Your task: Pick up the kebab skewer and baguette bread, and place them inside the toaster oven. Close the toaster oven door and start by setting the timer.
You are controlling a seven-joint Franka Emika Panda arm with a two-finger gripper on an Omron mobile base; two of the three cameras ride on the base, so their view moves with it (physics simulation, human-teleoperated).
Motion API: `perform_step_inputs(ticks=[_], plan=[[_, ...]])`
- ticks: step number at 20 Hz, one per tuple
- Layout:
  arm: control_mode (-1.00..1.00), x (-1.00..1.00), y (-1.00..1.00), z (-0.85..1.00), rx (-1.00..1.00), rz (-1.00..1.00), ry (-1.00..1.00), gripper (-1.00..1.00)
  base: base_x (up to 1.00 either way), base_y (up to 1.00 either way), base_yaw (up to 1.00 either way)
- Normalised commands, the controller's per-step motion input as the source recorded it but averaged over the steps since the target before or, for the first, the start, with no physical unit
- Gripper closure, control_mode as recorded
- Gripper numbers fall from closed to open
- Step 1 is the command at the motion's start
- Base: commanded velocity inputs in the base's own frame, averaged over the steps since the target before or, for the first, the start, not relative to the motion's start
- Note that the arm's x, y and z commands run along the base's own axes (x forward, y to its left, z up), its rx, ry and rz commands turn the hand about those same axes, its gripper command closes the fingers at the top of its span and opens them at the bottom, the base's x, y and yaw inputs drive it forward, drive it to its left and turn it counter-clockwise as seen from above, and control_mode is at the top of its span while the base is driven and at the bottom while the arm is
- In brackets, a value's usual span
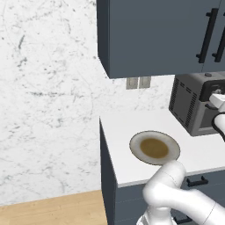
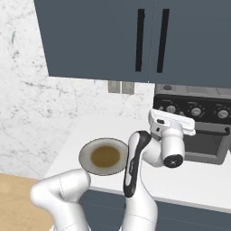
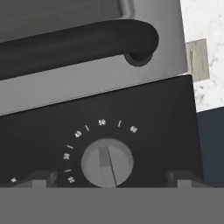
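Left base view: toaster oven (image 1: 191, 105) at right edge on the worktop (image 1: 123, 145); plate (image 1: 154, 147) bare.
Right base view: toaster oven door (image 2: 205, 143) looks shut.
Hand view: pincer (image 3: 109, 178) wide open, empty, straddling timer (image 3: 107, 162) at lower centre. Centre both tips, close squarely, then twist.

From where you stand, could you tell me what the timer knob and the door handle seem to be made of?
Timer knob: probably brushed metal or silver-painted plastic, with a dull grey, even sheen. Door handle: likely matte black plastic or coated metal, a smooth dark bar with soft highlights.
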Motion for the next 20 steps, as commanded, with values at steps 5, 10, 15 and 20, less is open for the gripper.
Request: perform_step_inputs(ticks=[5,10,15,20], plan=[[-1.00,0.10,-0.12,-0.07,-0.03,0.00,-0.03,-1.00,0.00,0.00,0.00],[-1.00,0.08,-0.03,-0.10,-0.06,0.00,-0.03,-1.00,0.00,0.00,0.00],[-1.00,0.07,-0.09,-0.03,-0.04,0.00,-0.02,-1.00,0.00,0.00,0.00],[-1.00,0.06,-0.16,0.00,0.00,0.00,-0.03,1.00,0.00,0.00,0.00]])
